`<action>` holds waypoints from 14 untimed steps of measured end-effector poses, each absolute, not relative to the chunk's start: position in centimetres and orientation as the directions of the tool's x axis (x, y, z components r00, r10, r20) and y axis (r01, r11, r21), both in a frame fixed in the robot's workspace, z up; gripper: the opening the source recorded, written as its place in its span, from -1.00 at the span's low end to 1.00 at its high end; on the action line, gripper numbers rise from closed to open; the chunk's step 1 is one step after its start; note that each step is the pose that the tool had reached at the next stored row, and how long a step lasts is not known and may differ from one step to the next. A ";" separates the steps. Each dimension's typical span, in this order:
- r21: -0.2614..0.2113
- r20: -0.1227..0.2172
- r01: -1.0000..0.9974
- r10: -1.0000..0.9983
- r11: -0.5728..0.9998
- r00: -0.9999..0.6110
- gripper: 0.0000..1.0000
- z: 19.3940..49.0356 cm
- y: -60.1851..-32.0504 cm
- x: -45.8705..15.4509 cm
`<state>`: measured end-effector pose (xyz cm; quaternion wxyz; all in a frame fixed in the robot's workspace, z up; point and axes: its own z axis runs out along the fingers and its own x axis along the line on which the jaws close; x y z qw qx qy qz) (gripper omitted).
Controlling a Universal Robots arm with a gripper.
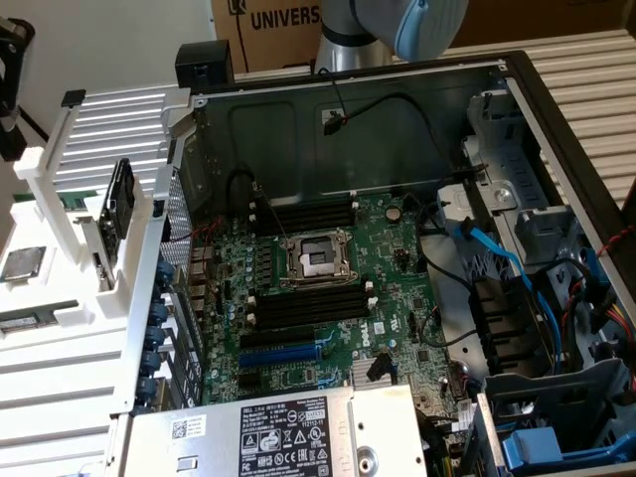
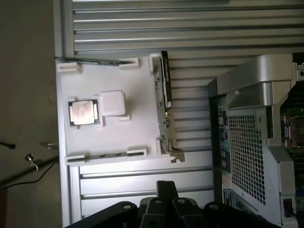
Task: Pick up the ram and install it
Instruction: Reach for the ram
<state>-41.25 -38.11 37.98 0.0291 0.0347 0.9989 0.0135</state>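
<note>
A thin ram stick stands on its edge in clips on the white holder plate. A second ram stick stands along the plate's opposite edge. In the exterior view one ram stick lies in the white holder at the exterior view's left, outside the case. My gripper hangs above the ribbed table beside the plate. It is shut, holds nothing, and is apart from both sticks. The black memory slots on the motherboard stand beside the processor socket.
A processor chip and a white square block sit on the plate. A dark card stands upright at the plate's edge toward the case. The open computer case holds cables and a drive cage. My arm's grey joint hangs over its back wall.
</note>
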 end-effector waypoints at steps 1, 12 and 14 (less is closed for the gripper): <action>0.029 -0.057 0.069 0.070 0.997 -0.996 -0.80 38.0 -38.1 -41.7; 0.028 -0.057 0.069 0.070 0.997 -0.996 -0.80 37.2 -37.0 -48.5; 0.028 -0.057 0.069 0.070 0.997 -0.996 -0.80 37.1 -36.6 -49.5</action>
